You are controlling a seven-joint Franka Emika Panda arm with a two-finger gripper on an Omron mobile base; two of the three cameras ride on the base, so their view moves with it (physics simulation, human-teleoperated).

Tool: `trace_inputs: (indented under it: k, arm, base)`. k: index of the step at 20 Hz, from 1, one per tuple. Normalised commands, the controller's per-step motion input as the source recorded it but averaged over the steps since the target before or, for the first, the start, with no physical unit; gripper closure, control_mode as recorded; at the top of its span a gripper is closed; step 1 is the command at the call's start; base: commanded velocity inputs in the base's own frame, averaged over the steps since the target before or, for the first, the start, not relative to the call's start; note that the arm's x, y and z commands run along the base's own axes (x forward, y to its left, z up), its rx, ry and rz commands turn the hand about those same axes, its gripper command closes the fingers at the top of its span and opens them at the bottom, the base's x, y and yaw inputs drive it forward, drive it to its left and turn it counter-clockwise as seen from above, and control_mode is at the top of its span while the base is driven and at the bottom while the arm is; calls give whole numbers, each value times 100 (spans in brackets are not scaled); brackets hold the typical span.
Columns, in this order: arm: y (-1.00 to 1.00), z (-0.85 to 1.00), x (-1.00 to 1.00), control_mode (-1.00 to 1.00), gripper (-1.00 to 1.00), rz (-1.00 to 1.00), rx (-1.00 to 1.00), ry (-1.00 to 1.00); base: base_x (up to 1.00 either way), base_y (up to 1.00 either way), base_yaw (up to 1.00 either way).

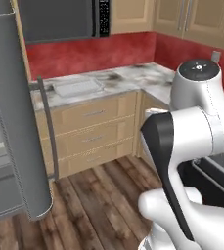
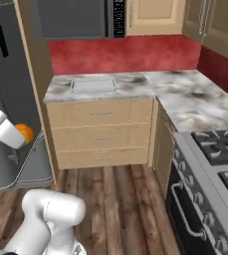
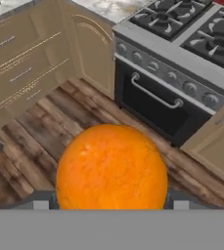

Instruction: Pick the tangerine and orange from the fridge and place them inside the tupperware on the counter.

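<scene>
**mo_k:** Two big things first: fridge (image 1: 15, 122) on the left with its door swung out, then counter (image 2: 185, 94) wrapping the corner. Stove (image 2: 215, 149) on the right, wood floor (image 3: 35, 141) below. Tupperware (image 1: 77, 88) sitting on the counter's left stretch, near the fridge side. Gripper (image 3: 111, 201) clamped on an orange fruit (image 3: 111, 168), hanging mid-air by the fridge door, low, with floor underneath and well apart from the tupperware.

**dex:** Looks like a solid pinch in the hand view. Worried about anything?

**mo_k:** Yep. Round, smooth fruit, so probably easy to squeeze out sideways on a fast swing, then straight onto the floor and rolling off. Also that open door right beside the hand: easy to clip on the way up to the counter. Shallow tupperware too, so dropping from high up could mean a bounce over the rim.

**dex:** Tangerine or orange, though?

**mo_k:** Can't tell, honestly. No second fruit beside it for comparing. Fingertips mostly buried behind the fruit, just grey nubs either side, so no clear read on contact. Fridge shelves cut off at the left edge, inside pretty much unreadable. Tupperware's inside too flat and pale to make out from here.
</scene>
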Motion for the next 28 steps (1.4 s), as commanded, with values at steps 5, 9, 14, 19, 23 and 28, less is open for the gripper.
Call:
trace_inputs:
  k: [5, 9, 14, 19, 23, 28]
  arm:
    - [0, 0, 0, 100, 100, 0, 0, 0]
    - [0, 0, 0, 100, 100, 0, 0, 0]
    - [0, 0, 0, 100, 100, 0, 0, 0]
    - [0, 0, 0, 100, 100, 0, 0, 0]
    - [0, 0, 0, 100, 100, 0, 0, 0]
    - [0, 0, 0, 100, 100, 0, 0, 0]
  base:
    - [78, -56, 37]
    - [84, -46, 29]
    - [77, -39, 15]
    - [78, -25, 3]
    - [81, -17, 2]
    - [87, -2, 3]
